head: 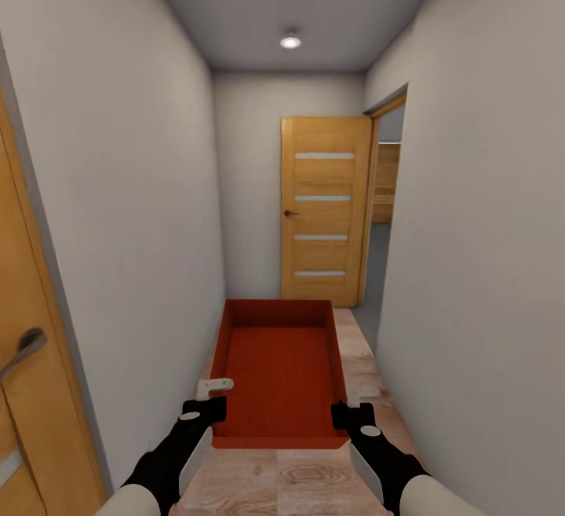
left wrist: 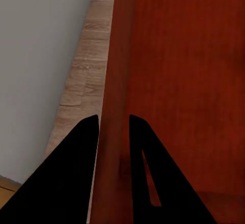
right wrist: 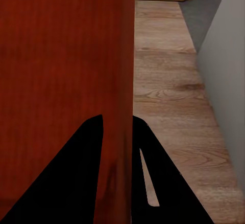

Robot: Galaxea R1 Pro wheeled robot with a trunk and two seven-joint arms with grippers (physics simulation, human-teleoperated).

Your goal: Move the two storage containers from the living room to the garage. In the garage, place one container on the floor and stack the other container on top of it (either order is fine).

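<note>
Beside the red-orange container (head: 278, 367), a tan door (head: 31, 390) with a lever handle (head: 27, 343) is cut off by the picture's edge, its upper part unseen.

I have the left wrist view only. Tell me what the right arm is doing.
Observer: The right gripper is shut on the storage container's right wall, one finger on each side.
Operator: Report what is ahead.
Observer: A narrow hallway; a tan door with glass slats stands open at its end.
Operator: Say what lies past it.
Observer: A doorway on the right, with dark grey floor beyond the wood planks.
</note>
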